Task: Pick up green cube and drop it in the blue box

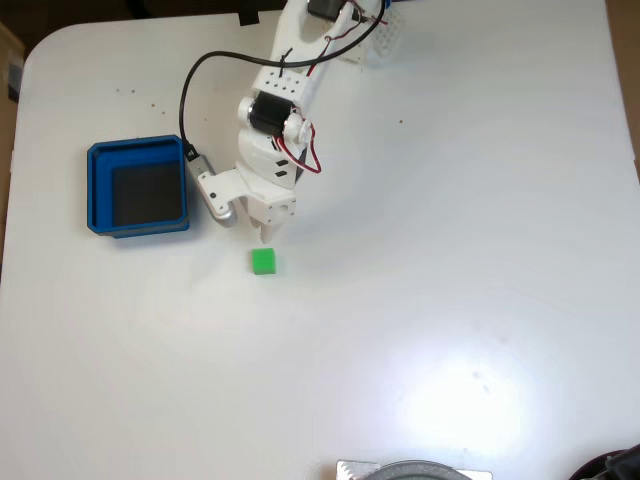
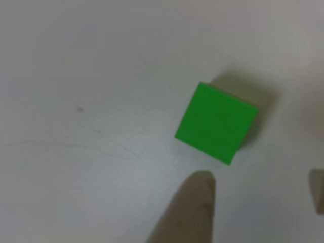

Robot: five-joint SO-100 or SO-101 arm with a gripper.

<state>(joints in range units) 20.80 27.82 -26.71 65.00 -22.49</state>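
The gripper (image 1: 265, 236) is hovering open just above the green cube (image 1: 263, 262) at frame centre-left. The blue box (image 1: 138, 187) is sitting at the left.

A hobby or lab workbench is suggested: a plain white table (image 1: 450, 300) with rounded far corners is seen, a small white arm (image 1: 275, 120) with exposed red and black wiring mounted at its far edge.

No words, numbers, labels or signs can be read in these pictures. The faces of the small bright green cube (image 1: 263, 262) are plain in both views, and nothing is printed on the square blue plastic box (image 1: 138, 186) or on the white table (image 1: 450, 250).
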